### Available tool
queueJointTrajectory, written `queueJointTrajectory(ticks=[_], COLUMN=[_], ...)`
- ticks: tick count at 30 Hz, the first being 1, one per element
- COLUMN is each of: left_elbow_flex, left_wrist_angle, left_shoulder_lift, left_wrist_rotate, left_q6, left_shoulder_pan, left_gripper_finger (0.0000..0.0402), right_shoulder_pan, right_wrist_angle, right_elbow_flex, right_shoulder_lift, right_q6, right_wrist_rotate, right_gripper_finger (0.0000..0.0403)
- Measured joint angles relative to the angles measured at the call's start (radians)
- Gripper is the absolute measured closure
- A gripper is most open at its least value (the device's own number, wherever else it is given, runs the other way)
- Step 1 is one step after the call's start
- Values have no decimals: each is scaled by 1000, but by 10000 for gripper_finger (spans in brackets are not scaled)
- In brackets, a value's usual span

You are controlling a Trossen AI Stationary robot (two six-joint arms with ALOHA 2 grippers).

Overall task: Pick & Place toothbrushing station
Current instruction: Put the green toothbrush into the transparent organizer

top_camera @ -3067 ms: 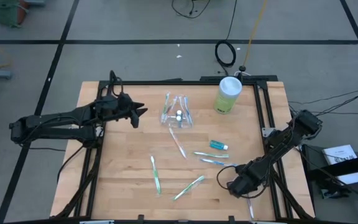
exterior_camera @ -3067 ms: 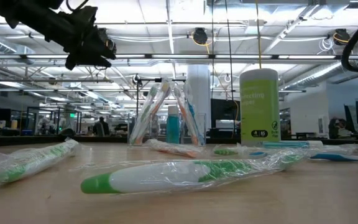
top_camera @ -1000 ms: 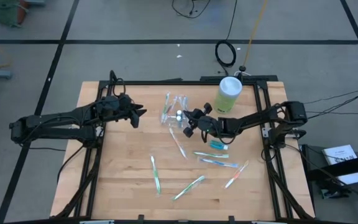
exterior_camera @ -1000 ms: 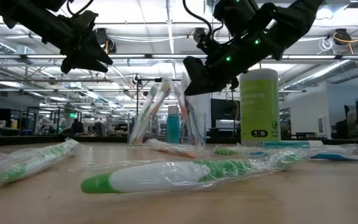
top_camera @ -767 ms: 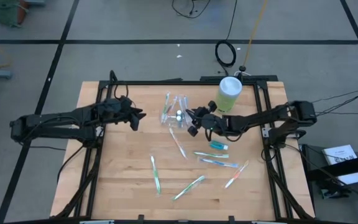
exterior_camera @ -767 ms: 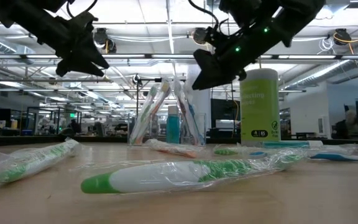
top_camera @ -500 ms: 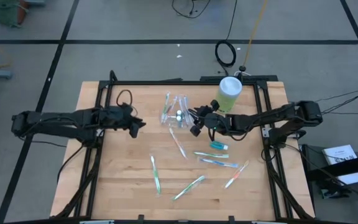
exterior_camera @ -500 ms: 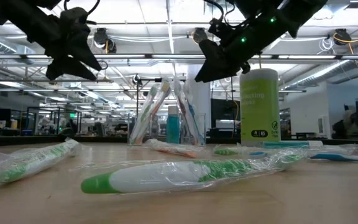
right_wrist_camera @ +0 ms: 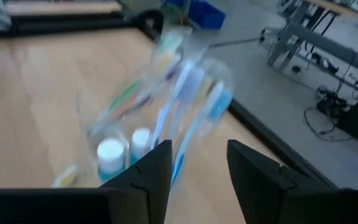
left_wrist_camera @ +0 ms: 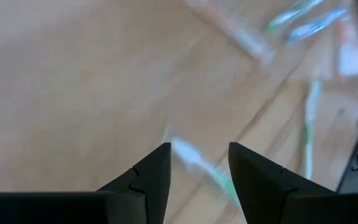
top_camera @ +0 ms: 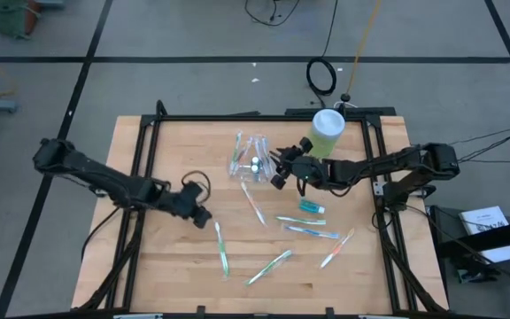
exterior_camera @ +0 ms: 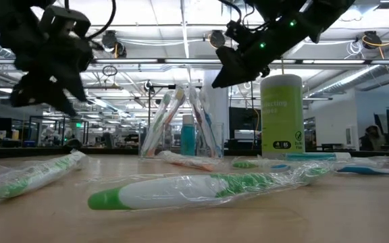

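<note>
A clear plastic container (top_camera: pixel 253 159) stands on the table's far middle, with several toothbrushes and white-capped tubes leaning in it (right_wrist_camera: pixel 160 106). More wrapped toothbrushes lie flat on the wood: a green one (top_camera: pixel 222 246), another green one (top_camera: pixel 269 266), a pink one (top_camera: pixel 253 202) and a pink one (top_camera: pixel 336 250). A teal tube (top_camera: pixel 311 206) lies beside them. My left gripper (top_camera: pixel 202 218) hovers open just above the far end of the green toothbrush (left_wrist_camera: pixel 197 167). My right gripper (top_camera: pixel 275 177) is open in the air just right of the container.
A tall green canister with a white lid (top_camera: pixel 326 135) stands at the far right, close behind my right arm. A green and a blue toothbrush lie right of centre. Bare wood spreads over the table's left half (top_camera: pixel 162 257). A black frame rims the table.
My left gripper has swung from the table's far left toward the near edge, dropping over the far end of the green toothbrush. My right gripper has risen and swung from the table's near right to beside the container. The pink toothbrush at the right has moved.
</note>
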Motion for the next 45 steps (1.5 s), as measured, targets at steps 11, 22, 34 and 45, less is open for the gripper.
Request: queueJointTrajectory(ticks=[11,22,34,45], left_elbow_flex=[0,0,3,-2], left_wrist_angle=[311,319,315,390], left_shoulder_lift=[269,398,410,414], left_wrist_rotate=[-9,30,98,83], left_q6=[-303,-489,-322,-122], left_shoulder_pan=[-140,-124,-38,31], left_gripper_finger=[238,238,257,375], right_shoulder_pan=[-30,-31,-13,33], right_wrist_angle=[221,274,224,176], right_elbow_flex=[0,0,0,0], right_shoulder_lift=[0,0,0,-1], right_q6=[-109,-144,-107,-105], right_wrist_rotate=[0,0,-1,-1], right_gripper_finger=[255,257,261,261])
